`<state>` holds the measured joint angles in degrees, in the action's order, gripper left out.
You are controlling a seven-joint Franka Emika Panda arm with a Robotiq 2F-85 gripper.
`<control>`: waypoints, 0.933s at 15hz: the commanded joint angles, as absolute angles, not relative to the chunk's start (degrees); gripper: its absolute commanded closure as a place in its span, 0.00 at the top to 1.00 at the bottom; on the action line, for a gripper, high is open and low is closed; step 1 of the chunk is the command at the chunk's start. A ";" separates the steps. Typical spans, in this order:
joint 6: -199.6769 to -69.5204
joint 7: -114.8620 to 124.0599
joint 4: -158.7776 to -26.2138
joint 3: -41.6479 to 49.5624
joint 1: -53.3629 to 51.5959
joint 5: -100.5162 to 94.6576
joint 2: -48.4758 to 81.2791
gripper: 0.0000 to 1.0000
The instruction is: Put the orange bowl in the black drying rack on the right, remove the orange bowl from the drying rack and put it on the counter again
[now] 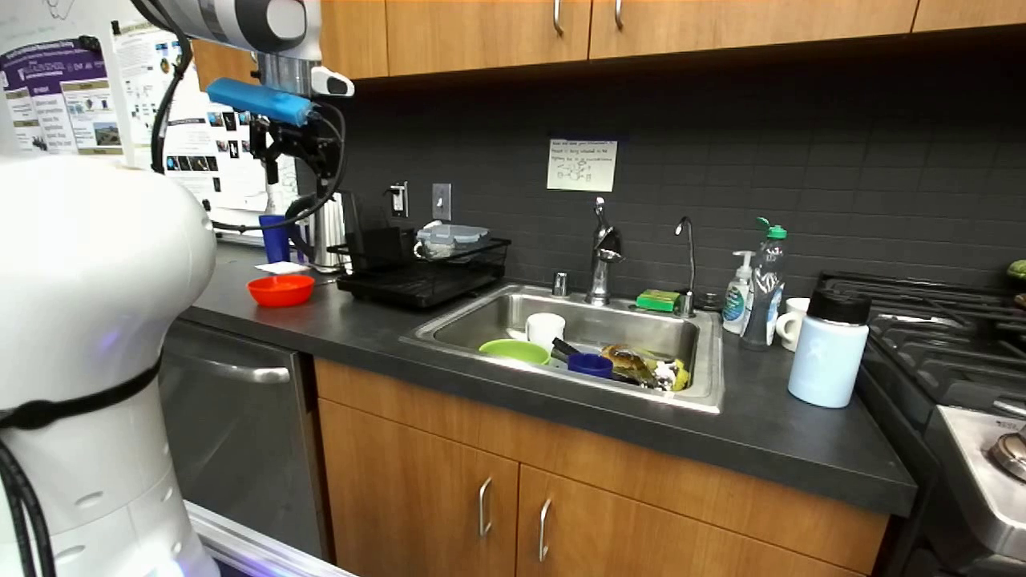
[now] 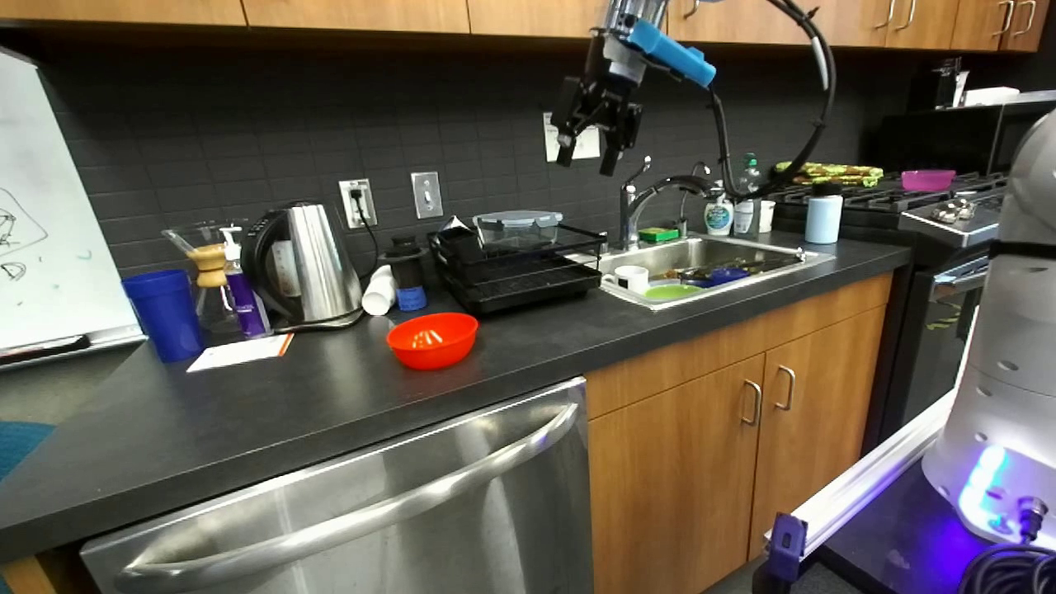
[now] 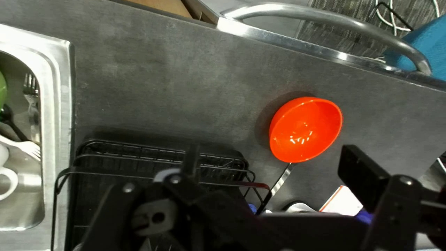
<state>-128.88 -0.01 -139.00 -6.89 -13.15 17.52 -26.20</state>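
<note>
The orange bowl (image 3: 306,130) is seen as a round, shallow form with a smooth, glossy skin on which small white glints are caught; it is set mouth upward on the tabletop (image 3: 156,80), whose dark grey surface is shown as faintly mottled; the black drying rack (image 2: 536,289) is made up of a low rectangular tray and thin wire rails, and at its top a clear container (image 2: 518,235) with a grey lid is carried; beside it a sink (image 3: 59,104) of shiny steel is let into the tabletop; a metal kettle (image 2: 326,264) and a tapered blue cup (image 2: 169,313) are stood farther along; below, wood-grained cabinets (image 2: 676,462) and a steel dishwasher (image 2: 495,536) are ranged.

The pincer (image 2: 587,162) is held well above the tabletop, its jaws spread wide apart; in the wrist view the bowl is framed between the two black fingers (image 3: 362,174), mostly past their tips; in both exterior views it is found well below the pincer, near the drying rack but apart from it.
</note>
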 commanded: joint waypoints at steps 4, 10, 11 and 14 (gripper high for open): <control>-133.32 -3.79 -136.08 -10.80 -16.32 16.92 -19.34 1.00; -137.81 -4.21 -133.40 -14.38 -18.70 16.08 -14.00 1.00; -138.25 -3.01 -132.89 -15.44 -18.82 15.28 -13.04 1.00; -139.60 5.13 -131.00 -19.77 -18.39 9.84 -9.66 1.00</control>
<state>-138.26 -1.45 -133.81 -16.73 -18.49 14.73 -13.51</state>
